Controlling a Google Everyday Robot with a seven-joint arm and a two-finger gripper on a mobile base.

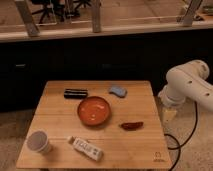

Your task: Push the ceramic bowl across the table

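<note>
The ceramic bowl (pixel 94 110) is seen upright near the middle of the table (pixel 135 150). The tool (pixel 169 114) is held off the table's right edge, below the white arm (pixel 187 85), well apart from the bowl. Whether it is open or holds anything cannot be told.

Noted around the bowl:
- black bar (pixel 75 93) behind left
- blue item (pixel 118 91) behind right
- red chili-shaped item (pixel 132 125) front right
- grey-white cup (pixel 39 142) and white packet (pixel 86 148) in front
</note>
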